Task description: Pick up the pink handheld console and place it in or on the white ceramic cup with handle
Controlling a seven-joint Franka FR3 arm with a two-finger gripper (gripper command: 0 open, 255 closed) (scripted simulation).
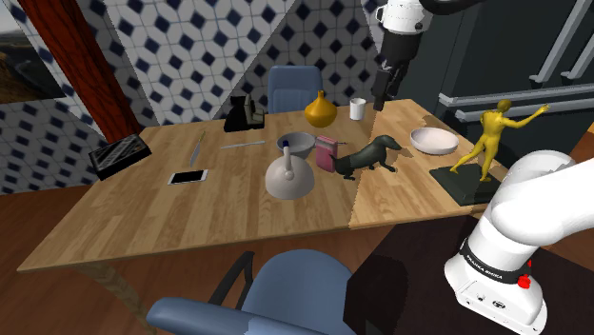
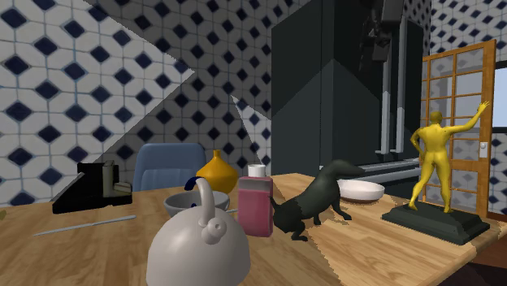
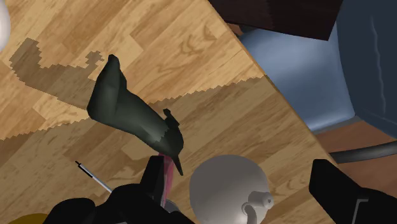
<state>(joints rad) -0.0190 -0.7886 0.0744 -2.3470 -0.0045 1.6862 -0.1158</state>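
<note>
Above the table's [image 1: 190, 214] far side, end effector [image 1: 382, 95] hangs wide, empty; advise descending toward shoulder-view seven o'clock, straddling pink console [image 1: 326, 152], clear of dog [image 1: 369, 157].

Wood-grain table [image 1: 190, 214], glossy yellow figurine [image 2: 437, 158]

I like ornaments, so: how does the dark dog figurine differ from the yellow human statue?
The dog figurine is near-black; the human statue is yellow. The dog stands low, directly on the table; the statue stands tall on a dark base, one arm outstretched. Both rest on the wooden table.
</note>
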